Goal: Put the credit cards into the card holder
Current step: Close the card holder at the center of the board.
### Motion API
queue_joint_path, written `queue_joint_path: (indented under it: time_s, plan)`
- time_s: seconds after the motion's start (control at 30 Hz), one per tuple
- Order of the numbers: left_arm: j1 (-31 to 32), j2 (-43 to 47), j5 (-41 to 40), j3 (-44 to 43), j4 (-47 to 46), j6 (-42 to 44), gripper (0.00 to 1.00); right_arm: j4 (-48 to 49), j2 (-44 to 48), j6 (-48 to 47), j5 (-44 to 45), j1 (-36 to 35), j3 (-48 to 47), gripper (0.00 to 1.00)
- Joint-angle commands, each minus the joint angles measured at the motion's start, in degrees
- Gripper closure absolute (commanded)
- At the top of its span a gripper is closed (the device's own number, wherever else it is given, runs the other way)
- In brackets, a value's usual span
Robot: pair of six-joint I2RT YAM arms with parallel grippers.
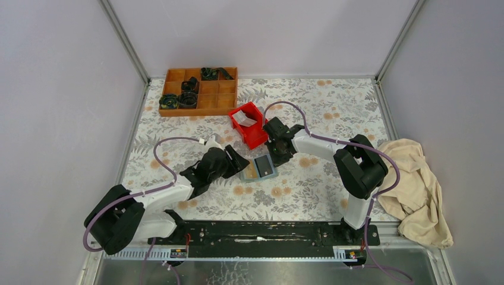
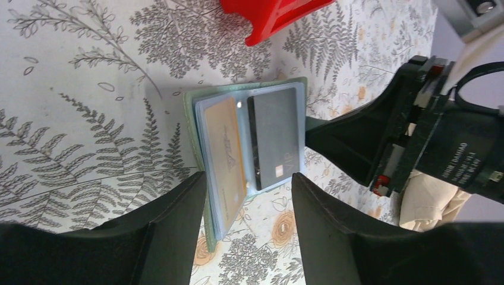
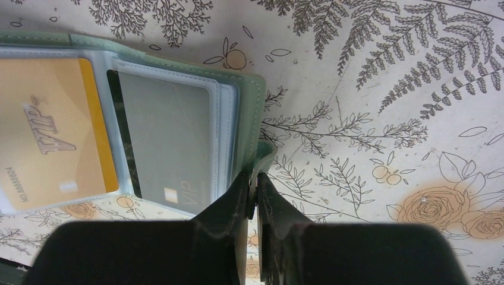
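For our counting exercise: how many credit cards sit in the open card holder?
2: yellow-tan card in one half of the card holder, dark grey card in the other. Others may hide behind them.

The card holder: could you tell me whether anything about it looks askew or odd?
The green edge of the card holder buckles upward where the right tool pinches it, instead of lying flat. The dark grey card and the yellow card each show a bare strip outside their sleeves, towards the spine.

Red bin (image 2: 270, 15) cut by top edge, card holder (image 3: 252, 113) cropped at left, tray (image 1: 224, 102) contents indistinct
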State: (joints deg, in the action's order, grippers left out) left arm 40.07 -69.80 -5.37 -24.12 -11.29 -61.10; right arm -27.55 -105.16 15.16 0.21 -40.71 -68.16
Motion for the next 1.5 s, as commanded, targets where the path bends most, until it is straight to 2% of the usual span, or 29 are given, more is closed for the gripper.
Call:
queue_joint_path:
  time_s: [0.0, 0.37, 1.47]
  plan:
    - [0.1, 0.7, 1.1, -1.7, -5.5, 0.9, 0.38, -0.6, 0.7, -0.1, -2.8, -0.1, -1.1, 0.95]
    - [0.1, -0.9, 3.0, -3.0, -8.2, 1.0, 0.38, -0.9, 0.5, 0.4, -2.9, -0.4, -1.9, 0.95]
    - [1.2, -14.9, 11.9, -7.6, -21.8, -0.9, 0.37, 0.0, -0.9, 2.6, -4.0, -2.2, -2.2, 0.96]
